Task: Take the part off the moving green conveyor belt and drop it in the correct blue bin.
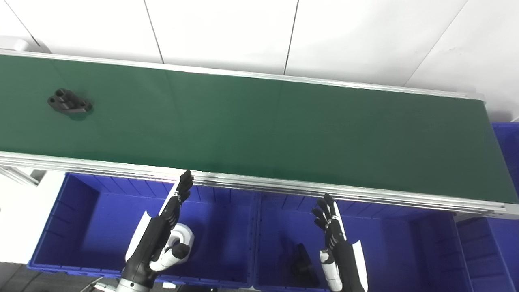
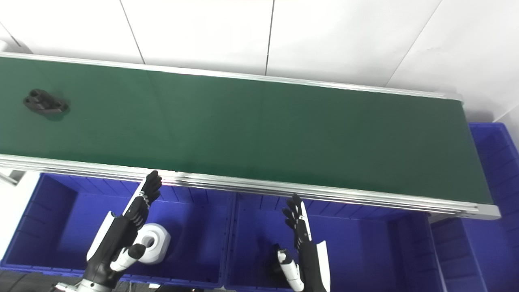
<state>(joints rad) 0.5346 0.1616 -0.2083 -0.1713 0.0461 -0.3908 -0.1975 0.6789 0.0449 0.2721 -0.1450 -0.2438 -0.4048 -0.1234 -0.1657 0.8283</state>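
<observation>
A black part (image 1: 69, 101) with holes lies on the green conveyor belt (image 1: 259, 129) at the far left; it also shows in the right eye view (image 2: 45, 102). My left hand (image 1: 162, 229) is open and empty, held over the left blue bin (image 1: 65, 227), fingertips near the belt's front rail. My right hand (image 1: 334, 239) is open and empty over the middle blue bin (image 1: 405, 251). Both hands are far from the part.
A white ring-shaped part (image 1: 184, 237) lies in the left bin. A black part (image 1: 302, 263) lies in the middle bin. A third blue bin (image 1: 505, 202) stands at the belt's right end. A silver rail (image 1: 284, 186) edges the belt's front.
</observation>
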